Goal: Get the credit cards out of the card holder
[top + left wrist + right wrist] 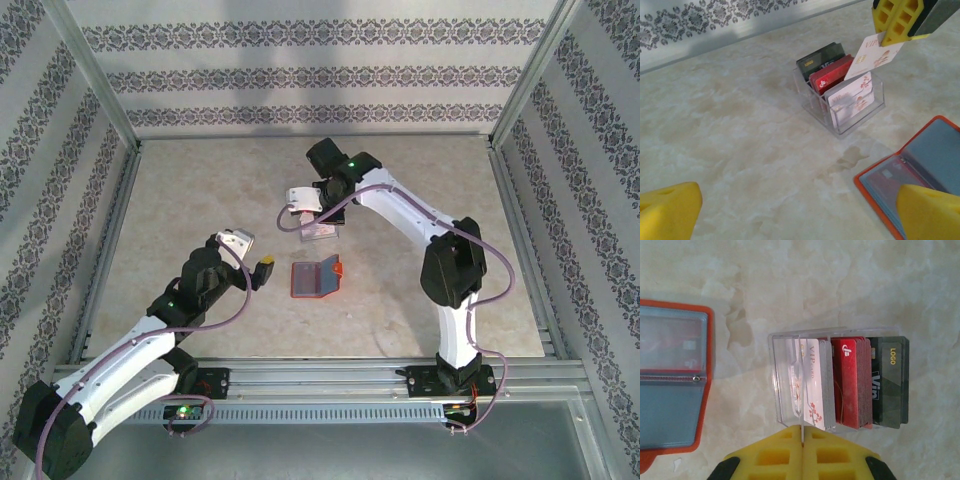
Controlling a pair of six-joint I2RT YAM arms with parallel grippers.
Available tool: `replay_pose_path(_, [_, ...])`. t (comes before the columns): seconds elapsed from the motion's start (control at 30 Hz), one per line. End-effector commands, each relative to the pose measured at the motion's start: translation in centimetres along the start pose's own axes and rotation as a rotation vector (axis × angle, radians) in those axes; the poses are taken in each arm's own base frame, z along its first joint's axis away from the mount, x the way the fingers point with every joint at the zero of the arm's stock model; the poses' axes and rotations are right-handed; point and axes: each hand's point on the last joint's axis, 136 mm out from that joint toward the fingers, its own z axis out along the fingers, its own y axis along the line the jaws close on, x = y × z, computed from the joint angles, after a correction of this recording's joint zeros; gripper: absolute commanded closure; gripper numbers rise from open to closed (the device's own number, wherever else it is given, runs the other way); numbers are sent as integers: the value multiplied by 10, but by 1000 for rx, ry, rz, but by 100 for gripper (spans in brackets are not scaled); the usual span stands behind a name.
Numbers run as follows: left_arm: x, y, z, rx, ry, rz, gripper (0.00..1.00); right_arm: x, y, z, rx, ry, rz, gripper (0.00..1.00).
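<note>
Right gripper (802, 436): yellow fingers pressed together at the bottom of the right wrist view, with a thin card edge caught between the pads. The left wrist view shows this as a white VIP card (871, 56), tilted and pinched at its top corner.

Directly under the right gripper: clear tray (773, 385) on the marble-pattern table (740, 125). It holds three upright stacks:
- white stack (815, 385), in line with the fingers
- red stack (852, 382), beside it
- dark stack (890, 382), marked LOGO, farthest over

The held card's lower end sits at about tray-rim level above the white stack. Contact with the stack: cannot tell.

Left gripper (800, 217): fingers spread wide apart, nothing between them, high over bare table. The tray is ahead of it, slightly to its right.

Card holder (315, 278): lies open and flat on the table, grey-blue inner side up, orange border showing. It is just ahead of the left gripper's right fingertip, which covers its near corner. From the right gripper it is off to one side, near the tray but apart from it. A pocketed card (672, 342) shows through one clear sleeve.
</note>
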Motion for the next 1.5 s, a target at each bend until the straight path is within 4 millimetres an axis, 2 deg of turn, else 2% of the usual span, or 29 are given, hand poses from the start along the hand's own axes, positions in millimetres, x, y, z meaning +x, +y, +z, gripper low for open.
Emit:
replay_pose_path(0.0, [7,7,-1,-42,17,-35,0,1,6,9,-43,36,-32,100])
replay_pose_path(0.43, [8,4,2,-27,36,-14,0,10,-7,35,-64,108,-72,100])
replay_pose_path(0.93, [10,2,7,-15,52,-10,0,20,-11,50,-87,153,-66,100])
replay_pose_path(1.27, [10,1,8,-9,55,-15,0,23,-21,64,-80,173,-59,100])
replay_pose_path(1.47, [10,0,8,-7,55,-19,0,24,-27,64,-58,186,-46,88])
